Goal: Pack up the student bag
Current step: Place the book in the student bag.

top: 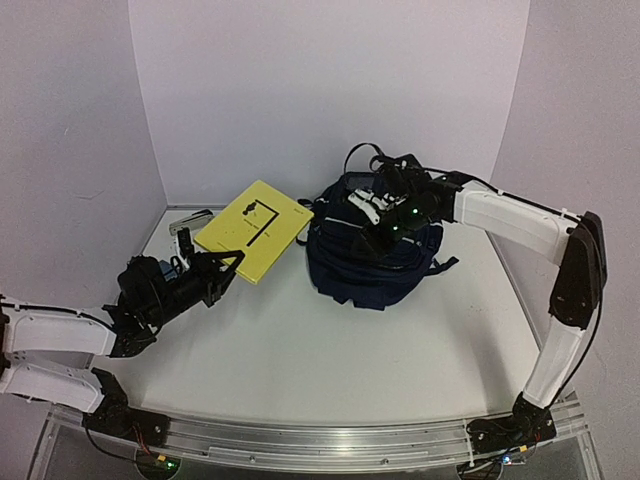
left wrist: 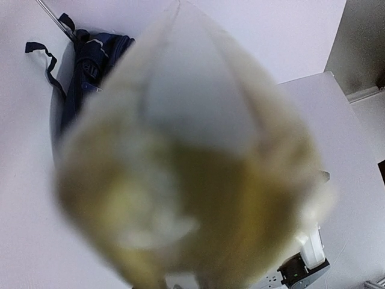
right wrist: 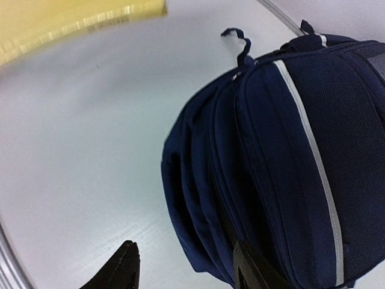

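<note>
Pointing its top at the back wall (top: 330, 90), the student bag (top: 360, 270) lay lengthwise under the spread right hand (right wrist: 186, 271).

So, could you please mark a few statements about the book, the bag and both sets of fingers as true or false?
1. The left fingers are closed on the near edge of the yellow book. True.
2. The yellow book lies inside the student bag. False: it is outside the bag, to its left in the top view.
3. The right fingers stand apart at the student bag. True.
4. The student bag is bright red. False: it is dark navy with thin pale lines.
</note>
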`<state>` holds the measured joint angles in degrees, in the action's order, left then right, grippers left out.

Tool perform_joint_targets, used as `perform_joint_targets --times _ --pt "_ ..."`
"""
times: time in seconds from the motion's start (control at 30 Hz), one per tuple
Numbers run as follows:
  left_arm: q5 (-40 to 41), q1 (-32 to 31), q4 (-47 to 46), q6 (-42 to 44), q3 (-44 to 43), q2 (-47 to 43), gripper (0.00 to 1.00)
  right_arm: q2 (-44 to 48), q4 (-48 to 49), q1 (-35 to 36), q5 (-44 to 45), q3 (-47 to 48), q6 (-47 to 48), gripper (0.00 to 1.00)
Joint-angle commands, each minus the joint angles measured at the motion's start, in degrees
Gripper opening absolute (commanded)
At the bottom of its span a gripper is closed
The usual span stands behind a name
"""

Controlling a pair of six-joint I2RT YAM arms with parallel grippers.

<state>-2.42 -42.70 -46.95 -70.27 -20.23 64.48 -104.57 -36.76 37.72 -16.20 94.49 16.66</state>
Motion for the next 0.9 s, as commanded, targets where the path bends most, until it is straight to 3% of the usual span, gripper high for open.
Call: perform_joint_targets --times 0.0,0.2,0.57,0.7,0.83,0.87 --pt "-0.24 0.12 1.77 3.57 -1.18 -4.51 0.0 -0.83 -5.44 2.89 14.92 -1.07 15.35 0.56" --pt "0.28 0.11 0.05 2.55 0.62 -4.44 0.0 -3.54 -3.05 3.08 22.27 -2.26 19.18 0.54" --pt "0.99 0.15 -2.03 2.0 1.9 -3.84 0.0 -7.49 2.36 3.08 30.48 -2.41 20.2 0.32" --pt "1.1 0.17 -3.0 1.34 3.03 -3.85 0.0 -7.64 3.57 3.06 31.71 -1.55 19.77 0.2" --pt "1.32 0.16 -2.83 1.05 3.96 -4.41 0.0 -6.57 3.65 3.08 31.7 -0.1 19.07 0.0" --pt "1.35 0.16 -2.8 1.01 4.12 -4.43 0.0 -6.29 3.63 3.08 31.8 0.32 18.96 0.0"
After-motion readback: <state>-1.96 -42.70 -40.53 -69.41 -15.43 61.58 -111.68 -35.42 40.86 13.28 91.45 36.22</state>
